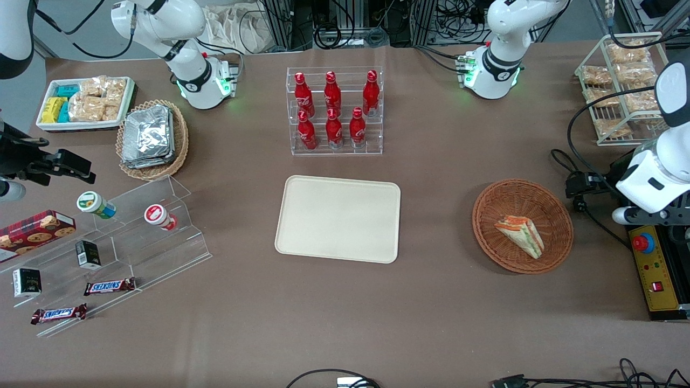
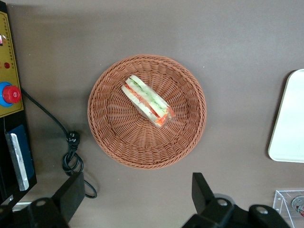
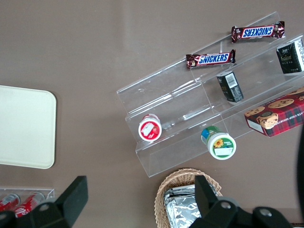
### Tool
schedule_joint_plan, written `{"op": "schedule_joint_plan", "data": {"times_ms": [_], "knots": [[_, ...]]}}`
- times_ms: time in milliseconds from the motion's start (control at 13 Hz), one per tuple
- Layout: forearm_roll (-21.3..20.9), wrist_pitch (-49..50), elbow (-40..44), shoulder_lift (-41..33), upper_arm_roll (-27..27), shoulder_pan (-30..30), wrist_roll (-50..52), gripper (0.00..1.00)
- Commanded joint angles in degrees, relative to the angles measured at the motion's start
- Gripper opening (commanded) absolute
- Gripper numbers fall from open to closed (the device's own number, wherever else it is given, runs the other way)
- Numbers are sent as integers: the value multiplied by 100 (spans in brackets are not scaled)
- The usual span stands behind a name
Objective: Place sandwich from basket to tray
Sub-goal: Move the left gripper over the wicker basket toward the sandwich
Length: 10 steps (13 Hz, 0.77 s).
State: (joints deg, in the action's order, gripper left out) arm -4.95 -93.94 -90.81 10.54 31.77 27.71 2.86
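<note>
The sandwich (image 1: 520,234) (image 2: 147,100), a wrapped wedge with orange and green filling, lies on its side in the round reddish-brown basket (image 1: 485,215) (image 2: 102,128). The cream tray (image 1: 338,218) (image 2: 289,118) sits bare at mid-table, well apart from the basket toward the parked arm's end. My gripper (image 1: 585,184) (image 2: 137,199) hangs high above the table just off the basket's rim, on the working arm's side. It is open, and brown table and a bit of black cable show between its black fingers (image 2: 202,192).
A yellow control box with a red button (image 1: 652,269) (image 2: 9,92) and a looped black cable (image 2: 71,147) lie beside the basket. A clear rack of red bottles (image 1: 334,110) stands farther from the camera than the tray. A wire rack of snack packs (image 1: 620,86) stands at the working arm's end.
</note>
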Motion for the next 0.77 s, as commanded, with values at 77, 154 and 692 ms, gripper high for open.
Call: {"op": "schedule_joint_plan", "data": {"times_ms": [77,154,692], "knots": [[-94,25,212,106,23,-20,-40,100],[-146,16,239,246,23,-20,-23,100],[-358,-19,-59,598,23,-134,2590,100]]}}
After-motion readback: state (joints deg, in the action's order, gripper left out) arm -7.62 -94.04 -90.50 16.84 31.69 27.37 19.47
